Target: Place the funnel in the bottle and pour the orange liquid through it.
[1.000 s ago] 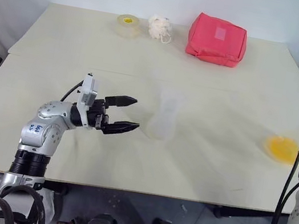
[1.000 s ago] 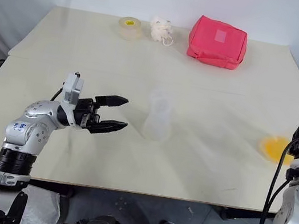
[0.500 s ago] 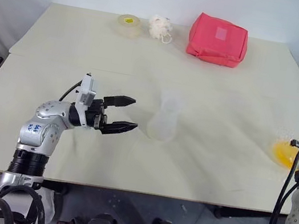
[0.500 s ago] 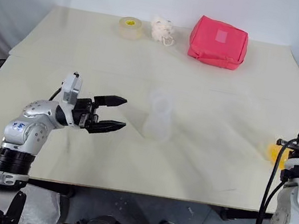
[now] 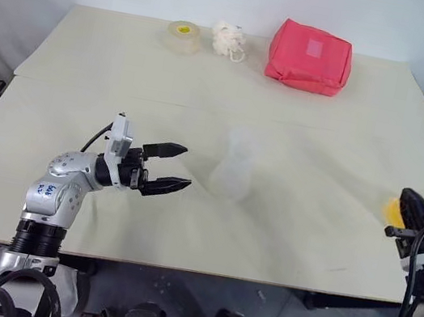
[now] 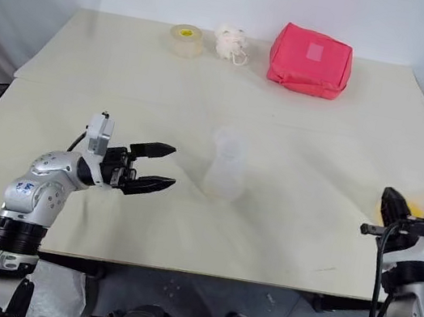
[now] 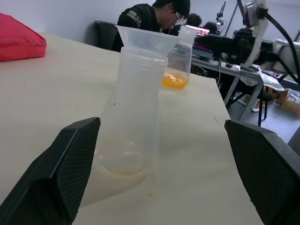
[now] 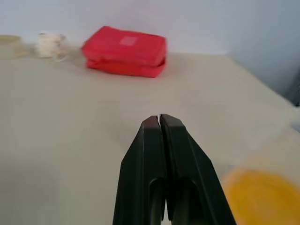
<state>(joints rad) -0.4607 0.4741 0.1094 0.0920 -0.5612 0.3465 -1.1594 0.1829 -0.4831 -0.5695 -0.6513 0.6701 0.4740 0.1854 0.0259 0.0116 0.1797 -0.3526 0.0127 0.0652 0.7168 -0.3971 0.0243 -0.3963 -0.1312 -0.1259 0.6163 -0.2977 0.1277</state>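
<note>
The bottle (image 7: 133, 112) stood upright near the middle of the table (image 5: 129, 70), with the funnel (image 7: 146, 41) seated in its neck, cone uppermost. A faint orange trace lay at the bottle's base. The orange liquid (image 7: 175, 81) sat low in a clear cup (image 7: 179, 56) well to the right of the bottle, near the table's right edge.

The left gripper (image 5: 166, 168) hovered just to the left of the bottle, pointing toward it, its two black fingers spread wide and holding nothing. The right gripper (image 8: 160, 123) was beside the cup, level over the table, its fingers pressed together with nothing between them.

Along the far edge lay a red pouch (image 5: 309, 56), a white tuft (image 5: 227, 39) and a tape roll (image 5: 183, 36). In the left wrist view a person (image 7: 152, 18) sat beyond the table.
</note>
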